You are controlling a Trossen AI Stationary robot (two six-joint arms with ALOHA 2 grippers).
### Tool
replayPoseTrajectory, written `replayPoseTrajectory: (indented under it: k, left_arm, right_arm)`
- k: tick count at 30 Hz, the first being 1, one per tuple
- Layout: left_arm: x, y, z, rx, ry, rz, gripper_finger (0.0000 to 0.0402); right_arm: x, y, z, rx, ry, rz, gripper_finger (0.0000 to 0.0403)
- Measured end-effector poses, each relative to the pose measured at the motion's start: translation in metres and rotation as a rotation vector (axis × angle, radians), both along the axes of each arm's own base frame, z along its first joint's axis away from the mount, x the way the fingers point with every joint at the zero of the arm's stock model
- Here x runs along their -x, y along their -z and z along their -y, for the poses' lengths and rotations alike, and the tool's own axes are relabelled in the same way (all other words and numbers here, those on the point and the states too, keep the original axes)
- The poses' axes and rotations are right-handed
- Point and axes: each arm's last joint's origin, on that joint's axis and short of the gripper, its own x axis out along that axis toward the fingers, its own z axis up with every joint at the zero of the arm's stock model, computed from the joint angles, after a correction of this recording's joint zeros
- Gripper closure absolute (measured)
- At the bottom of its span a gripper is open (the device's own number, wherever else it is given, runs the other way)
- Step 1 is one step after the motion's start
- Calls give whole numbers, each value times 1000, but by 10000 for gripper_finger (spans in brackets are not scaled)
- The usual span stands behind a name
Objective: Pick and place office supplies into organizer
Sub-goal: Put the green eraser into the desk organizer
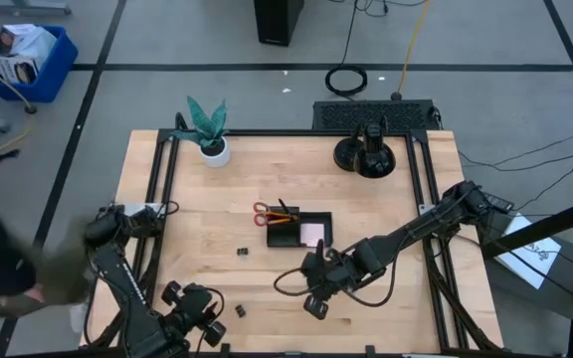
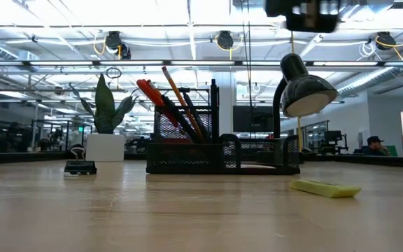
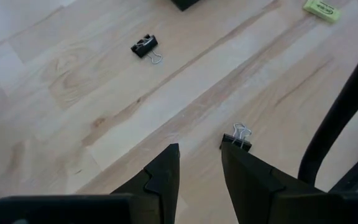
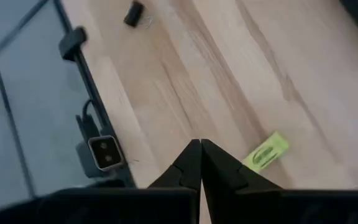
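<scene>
Nearest your low camera lies the small yellow-green piece (image 2: 325, 187), a flat, slim bar with dark print on its face, resting flat on the counter (image 2: 187, 217) with its long axis running roughly across that view. From the right wrist camera you see the same piece (image 4: 265, 152) lying at a slant just beside the right pincer (image 4: 200, 163), whose fingers are pressed together with nothing between them. From above, that right pincer (image 1: 313, 304) hangs over the near middle of the counter, in front of the organizer.

Your organizer (image 1: 299, 230) is a low black mesh tray at the counter's centre, long axis running left to right. Its taller cup holds the red-handled scissors (image 1: 263, 213) and an orange pencil (image 2: 175, 93), both leaning with their upper ends tilted toward the left side. A pink sticky-note pad (image 1: 312, 234) lies flat in the right-hand compartment.

You have three tiny black binder clips loose: one (image 1: 241, 253) just left of the organizer, another near the front edge, just beside the left pincer (image 1: 205, 320), and the third toward the right, under the right arm. That left pincer has its fingers apart, holding nothing; its wrist camera shows the near clip (image 3: 238, 136) at one fingertip, silver wire loops pointing away from it, though you cannot tell whether they touch.
</scene>
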Motion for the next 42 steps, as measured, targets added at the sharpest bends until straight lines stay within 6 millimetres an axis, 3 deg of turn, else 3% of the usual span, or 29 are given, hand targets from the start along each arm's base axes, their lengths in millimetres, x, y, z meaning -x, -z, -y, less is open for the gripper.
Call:
replayPoseTrajectory:
  k: [4, 8, 17, 28, 34, 42]
  left_arm:
    - [0, 0, 0, -2, 11, -4, 277]
    - [0, 0, 0, -14, 45, -20, 277]
    - [-1, 0, 0, -41, 77, -13, 277]
    - [-1, -1, -1, -88, 156, -38, 277]
    - [3, -1, 0, -111, 184, -59, 277]
    - [11, -1, 1, -93, 173, -121, 277]
  right_arm:
    - [5, 11, 0, -64, 142, -67, 398]
    - [13, 35, -5, -113, 243, -116, 398]
    - [23, 74, -9, -278, 331, -128, 385]
    - [19, 92, -5, -478, 383, -3, 318]
    - [20, 99, 0, -485, 355, 47, 321]
    - [7, 83, 0, -441, 167, 397, 332]
